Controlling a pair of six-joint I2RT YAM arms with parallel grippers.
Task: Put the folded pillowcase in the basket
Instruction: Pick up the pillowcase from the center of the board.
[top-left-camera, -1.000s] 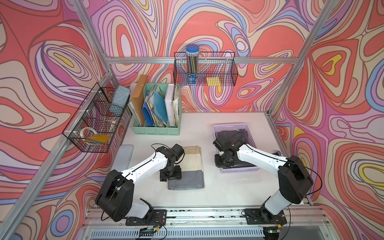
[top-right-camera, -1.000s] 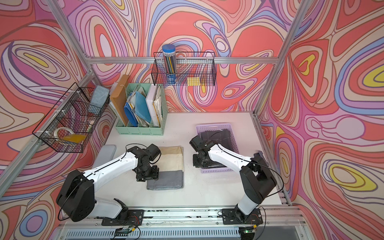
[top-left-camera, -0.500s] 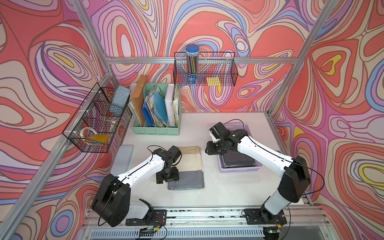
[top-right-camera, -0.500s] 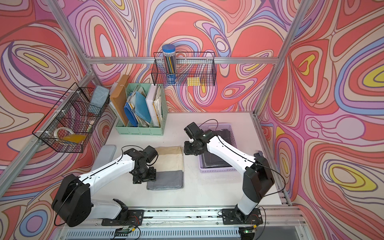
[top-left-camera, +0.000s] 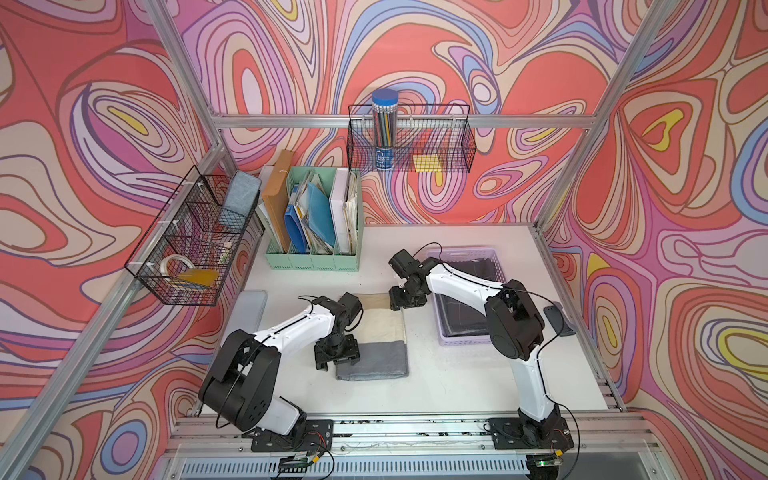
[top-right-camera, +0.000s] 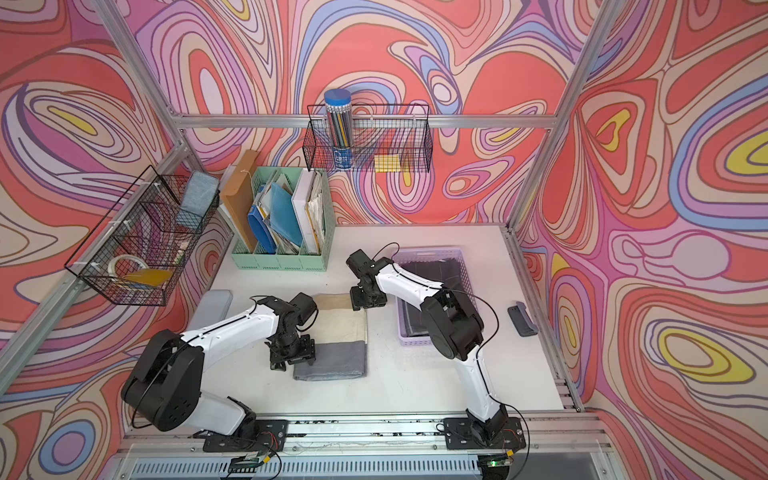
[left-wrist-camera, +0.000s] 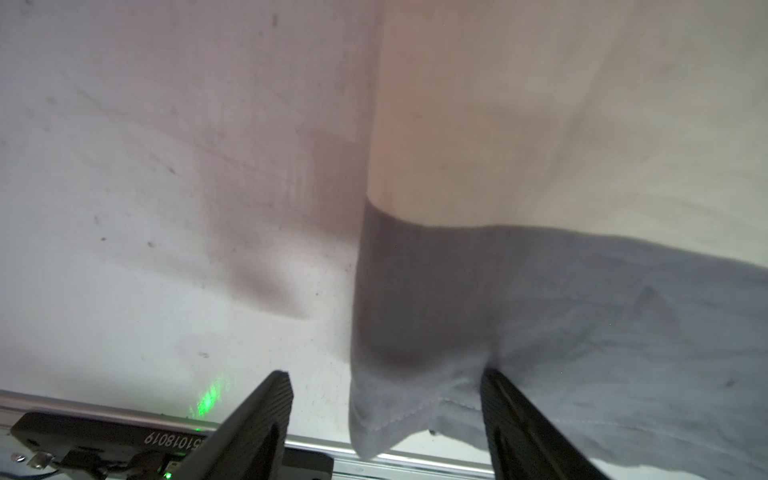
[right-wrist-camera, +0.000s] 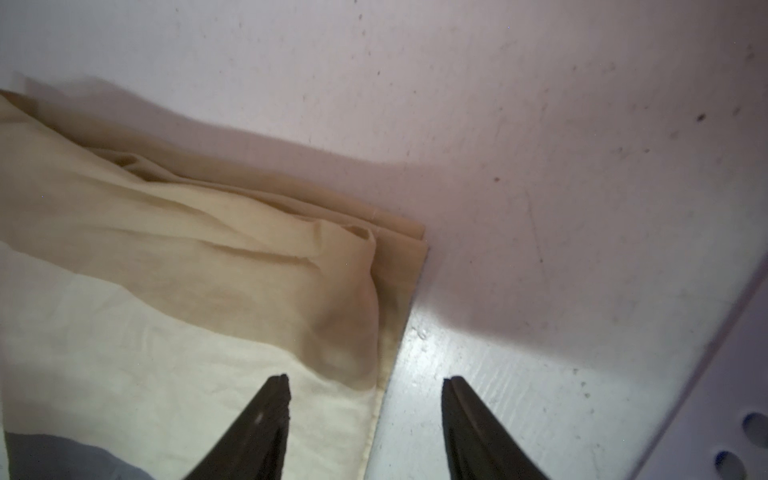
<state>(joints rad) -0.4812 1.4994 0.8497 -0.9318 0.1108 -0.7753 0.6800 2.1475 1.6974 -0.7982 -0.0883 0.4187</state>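
One white worktop (top-left-camera: 457, 386) carries both the pillowcase and the basket. The lavender basket (top-left-camera: 462, 340) stands on its right side, with a dark cloth (top-left-camera: 461, 320) already lying flat inside. Just to the left of the basket and apart from it, the folded pillowcase (top-left-camera: 384, 324) lies flat on the worktop. It shows three bands: tan at the far end, cream in the middle, grey at the near end. It is judged light, limp and thin. Its several loose layers will probably sag, slide over one another and fall open if lifted by a single ply or at one spot. The best hold is therefore judged to be two opposite corners or edges, each bite taking the full stack of layers, so that the fold travels level. The left jaws stand spread and low at the grey band's near left corner. In the left wrist view one fingertip (left-wrist-camera: 274, 399) is over bare worktop and the opposite one over grey cloth, with the edge between them and nothing gripped. The right jaws, also spread and empty, straddle the right-hand edge close to the tan far corner. In the right wrist view one fingertip (right-wrist-camera: 270, 399) hangs over cream cloth, its partner over bare worktop. Whether either pair touches the fabric cannot be told.
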